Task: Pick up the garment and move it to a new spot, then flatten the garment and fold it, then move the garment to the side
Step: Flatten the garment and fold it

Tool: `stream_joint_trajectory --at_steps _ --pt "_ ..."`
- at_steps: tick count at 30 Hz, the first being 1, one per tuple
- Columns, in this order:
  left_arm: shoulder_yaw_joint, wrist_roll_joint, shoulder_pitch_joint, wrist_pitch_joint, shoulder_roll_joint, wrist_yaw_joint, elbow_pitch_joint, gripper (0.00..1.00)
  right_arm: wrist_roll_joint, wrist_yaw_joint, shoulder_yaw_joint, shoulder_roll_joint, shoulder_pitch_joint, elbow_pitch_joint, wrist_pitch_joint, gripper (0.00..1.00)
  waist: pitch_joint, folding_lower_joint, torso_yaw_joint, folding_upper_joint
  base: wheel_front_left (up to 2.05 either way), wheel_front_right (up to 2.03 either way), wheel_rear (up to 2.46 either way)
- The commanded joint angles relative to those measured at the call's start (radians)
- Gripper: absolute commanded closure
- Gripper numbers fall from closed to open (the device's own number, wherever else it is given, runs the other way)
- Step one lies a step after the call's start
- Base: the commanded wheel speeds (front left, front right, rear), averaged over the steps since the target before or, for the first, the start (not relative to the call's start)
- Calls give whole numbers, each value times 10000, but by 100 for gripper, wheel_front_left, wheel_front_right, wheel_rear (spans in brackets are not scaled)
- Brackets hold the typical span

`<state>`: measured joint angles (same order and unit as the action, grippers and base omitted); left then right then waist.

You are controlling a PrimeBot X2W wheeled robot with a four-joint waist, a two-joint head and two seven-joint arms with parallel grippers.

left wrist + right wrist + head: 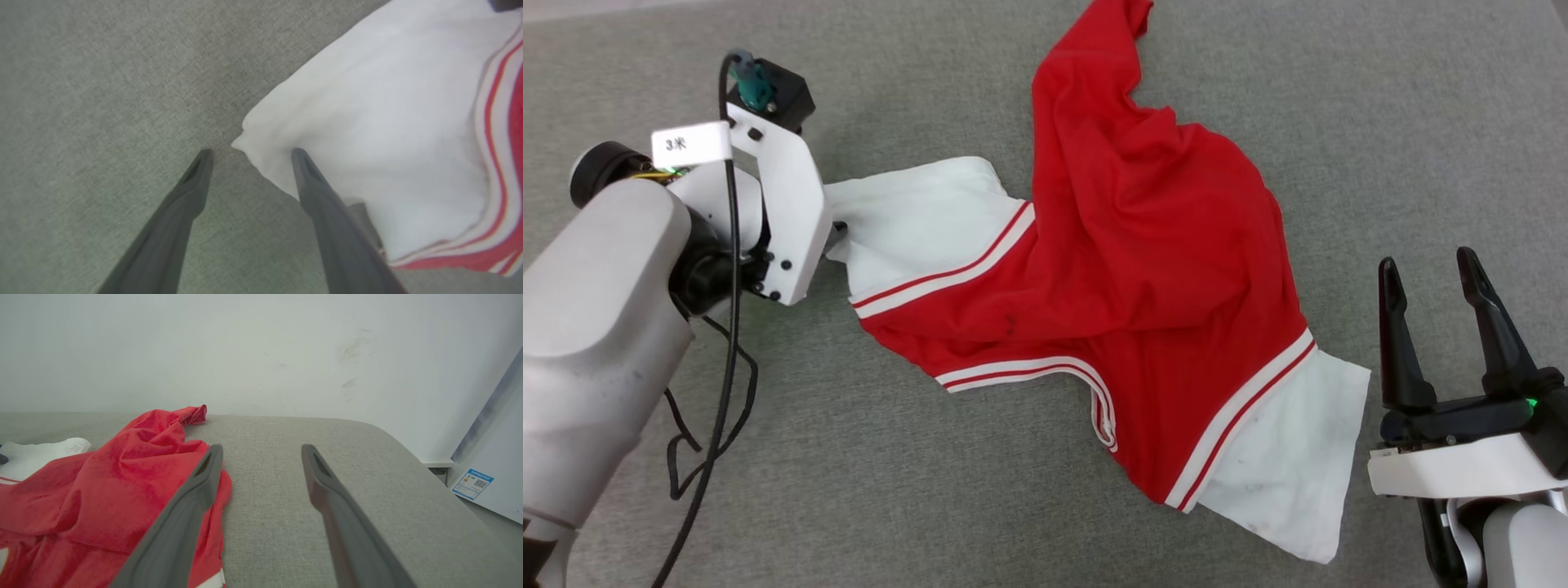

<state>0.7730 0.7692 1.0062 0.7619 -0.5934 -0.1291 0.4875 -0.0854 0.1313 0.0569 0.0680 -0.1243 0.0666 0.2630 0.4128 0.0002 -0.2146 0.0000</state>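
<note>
Grey woven upholstery [1380, 122] stretches out before the robot, with a plain white wall [261, 347] behind it. On it lies the garment [1143, 245], a red jersey shirt with white sleeves. It is crumpled, plain side up, roughly central and reaching toward the robot's right.

It looks thin, light and limp. It will likely sag and bunch wherever it is lifted, and drag a little on the coarse weave rather than slide. Lifted by one point, it would probably hang like a rope. The best holds, I judge, are the two sleeves or the shoulders beside them, one per gripper, so that the body hangs flat.

The collar [1045, 371], edged in red and white stripes, faces the robot. The red body trails away from it, narrowing to a twisted tail at the far edge of the head view, so the long axis runs near to far. The sleeve line crosses it on a slant: one sleeve [915, 212] lies to the robot's left and farther off, the other sleeve [1290, 465] to its right and nearer.

The left gripper [249, 153] is spread wide and empty at the corner of the left sleeve. One finger is over bare upholstery and the other over white cloth; whether it touches is hard to tell. The right gripper [1429, 261], also spread wide and empty, sits just beside the right sleeve, apart from it.
</note>
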Motion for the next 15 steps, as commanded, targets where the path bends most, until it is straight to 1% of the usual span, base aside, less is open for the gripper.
stream_joint_trajectory --at_steps 1,3,6,10,11,12,15 --pt "138 116 197 67 -26 -1 169 0 34 -11 -13 -56 -164 55 20 0 214 -2 -158 0 0 0 0" --pt "377 178 250 164 -13 -1 378 0 56 -11 0 -75 -218 64 20 0 320 -2 -200 0 0 0 0" --pt "969 308 167 596 -46 -1 669 0 61 -11 24 -93 -266 76 21 0 415 -2 -220 0 0 0 0" --pt "1703 689 -71 1036 -151 -13 722 0 103 -11 66 -111 -296 73 21 0 454 -2 -222 0 0 0 0" --pt "1809 748 -81 936 -189 -15 683 61 129 -11 74 -113 -295 67 21 0 444 -2 -209 0 0 0 0" --pt "1878 827 -81 771 -214 -17 671 100 169 -11 64 -115 -289 52 21 0 413 -2 -189 0 0 0 0" --pt "1931 804 112 128 -321 -7 660 100 204 -11 88 -8 -217 -11 22 0 245 -2 -65 0 0 0 0"
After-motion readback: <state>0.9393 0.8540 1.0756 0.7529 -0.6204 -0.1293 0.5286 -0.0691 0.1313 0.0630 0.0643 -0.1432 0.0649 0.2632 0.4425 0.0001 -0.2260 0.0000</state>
